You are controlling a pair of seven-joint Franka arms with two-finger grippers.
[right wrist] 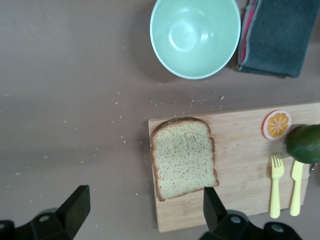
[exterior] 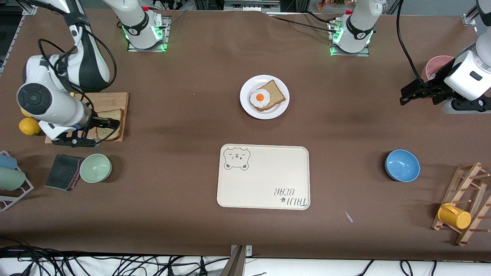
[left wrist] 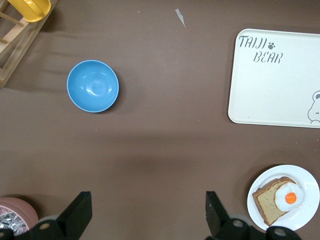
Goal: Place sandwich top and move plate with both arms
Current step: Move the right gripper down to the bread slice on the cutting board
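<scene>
Black fingers (right wrist: pixel 75 207) of the right gripper (right wrist: pixel 142 210) spread wide and empty, hovering over the sandwich top (right wrist: pixel 184 163) at the edge of the cutting board (right wrist: pixel 240 180). Likely the first step, the approach to the slice, with nothing grasped yet. Next move, by this reading: lower, close on the crust, carry it to the plate (exterior: pixel 264 97) in mid-table, already bearing darker bread (exterior: pixel 273 93) and an egg (exterior: pixel 260 98). Left gripper (left wrist: pixel 145 215) waiting with fingers likewise apart over bare tabletop toward its own end, near a blue bowl (left wrist: pixel 93 85). Farther out: bear tray (exterior: pixel 263 176) nearer the camera than the plate, green bowl (exterior: pixel 95 168) and folded cloth (exterior: pixel 63 172) beside the board. Brown matte table covering (exterior: pixel 172 115) throughout, crumb-dusted by the board.
</scene>
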